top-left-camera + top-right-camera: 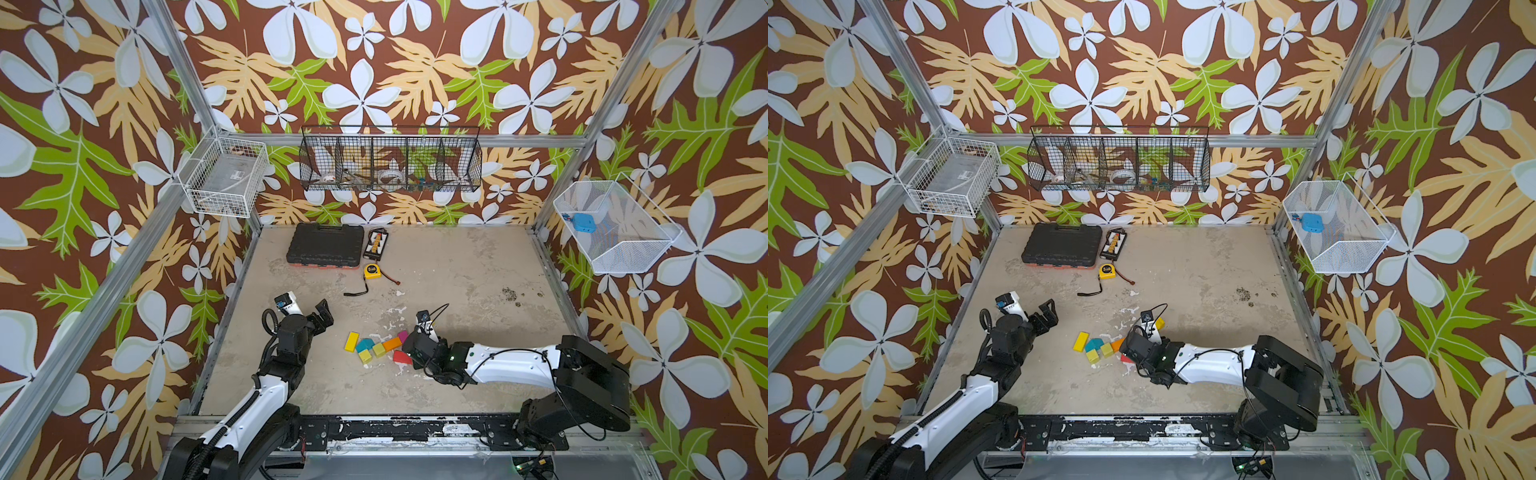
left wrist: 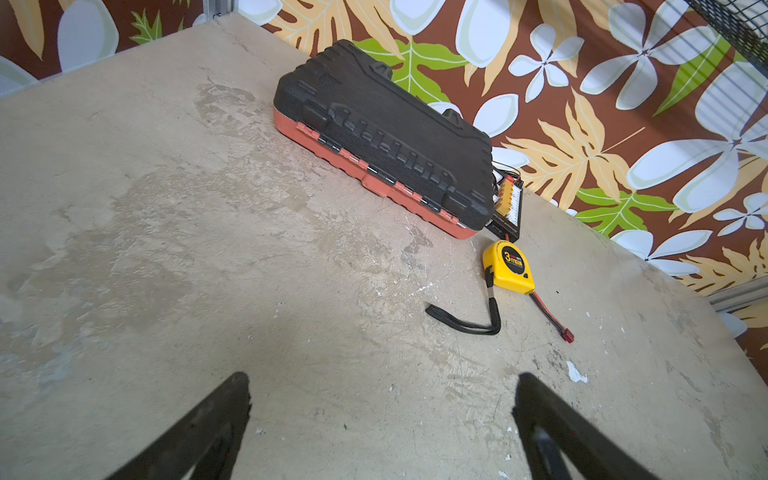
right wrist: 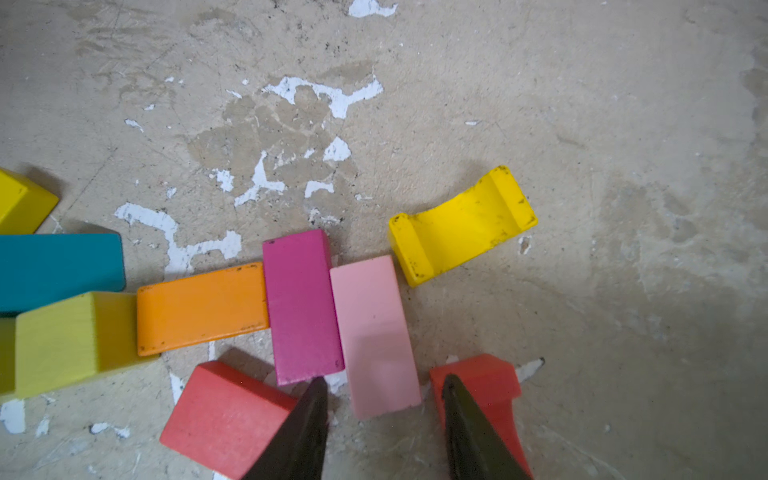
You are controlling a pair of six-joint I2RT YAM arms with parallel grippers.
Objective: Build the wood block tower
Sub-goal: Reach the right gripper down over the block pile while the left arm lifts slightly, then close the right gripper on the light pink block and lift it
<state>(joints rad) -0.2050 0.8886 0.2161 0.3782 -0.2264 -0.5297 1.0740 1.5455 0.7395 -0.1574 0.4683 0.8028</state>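
The wood blocks lie flat and loose on the table; no tower shows in any view. In the right wrist view a pink brick [image 3: 374, 324] lies against a magenta brick [image 3: 301, 303], with an orange brick [image 3: 199, 307], a teal block [image 3: 58, 270], a lime block [image 3: 70, 336], a yellow arch [image 3: 461, 224], a red block [image 3: 224, 415] and a red arch [image 3: 490, 382] around them. My right gripper [image 3: 384, 384] is open, its fingertips either side of the pink brick's near end with a gap on each side. My left gripper [image 2: 382, 382] hangs wide open over bare table, left of the yellow brick [image 1: 351, 341].
A black tool case [image 1: 325, 246] lies at the back of the table, with a small charger board [image 1: 376, 244] beside it. In front of them sit a yellow tape measure [image 1: 373, 271] and its black strap. Wire baskets hang on the walls.
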